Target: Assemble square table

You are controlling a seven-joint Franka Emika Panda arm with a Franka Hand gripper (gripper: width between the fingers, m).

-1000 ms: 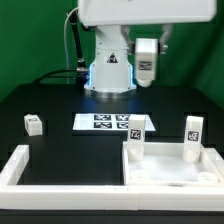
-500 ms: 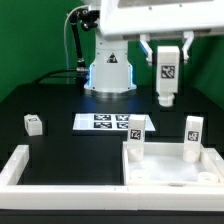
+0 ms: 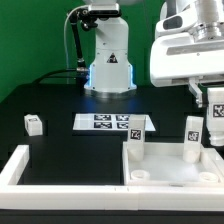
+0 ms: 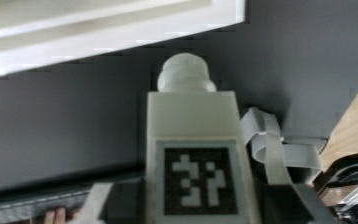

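The square table's white slab (image 3: pixel 170 170) lies at the front on the exterior view's right. Two tagged legs stand upright in its sockets, one (image 3: pixel 136 135) on the exterior view's left and one (image 3: pixel 192 137) on its right. My gripper (image 3: pixel 213 108) hangs at the exterior view's right edge, above and just right of the second standing leg. It is shut on another white leg (image 3: pixel 215 122), held upright. In the wrist view this leg (image 4: pixel 194 130) shows its tag and rounded end between the fingers (image 4: pixel 275 185). A loose leg (image 3: pixel 33 123) lies on the black table at the exterior view's left.
The marker board (image 3: pixel 104 122) lies flat in the middle of the table. White border bars (image 3: pixel 20 165) run along the front, on the exterior view's left. The robot base (image 3: pixel 108 60) stands at the back. A white edge (image 4: pixel 87 40) crosses the wrist view beyond the leg.
The arm has swung to the exterior view's right and come lower and closer, carrying the held leg from above the table's back to beside the slab's right standing leg.
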